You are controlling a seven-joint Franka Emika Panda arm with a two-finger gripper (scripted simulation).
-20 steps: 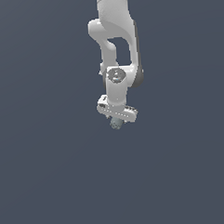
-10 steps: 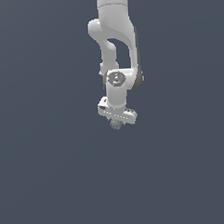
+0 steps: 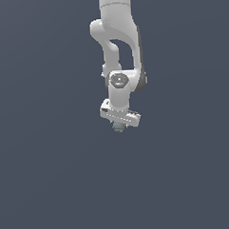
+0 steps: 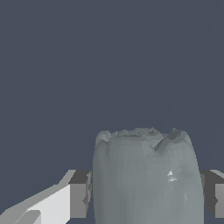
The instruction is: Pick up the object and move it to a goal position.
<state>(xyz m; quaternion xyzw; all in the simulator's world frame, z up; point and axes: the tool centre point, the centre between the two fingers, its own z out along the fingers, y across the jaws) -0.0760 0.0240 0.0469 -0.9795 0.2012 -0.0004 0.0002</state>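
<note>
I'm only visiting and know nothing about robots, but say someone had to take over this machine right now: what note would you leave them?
Gripper: shut on the object, one finger on each side of it.
Object: a pale grey-teal bumpy lump, held between the fingers under the white arm.
Done: the grasp.
Left: carry it to the goal position and release. No goal marker shows in either view, so confirm where it is first.

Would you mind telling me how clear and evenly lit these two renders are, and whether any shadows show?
Exterior view: flat, even light, plain dark backdrop, no cast shadow visible; the object is tiny under the gripper. Wrist view: sharp, the object fills the lower middle of the frame between grey fingers, with one small bright highlight.
</note>
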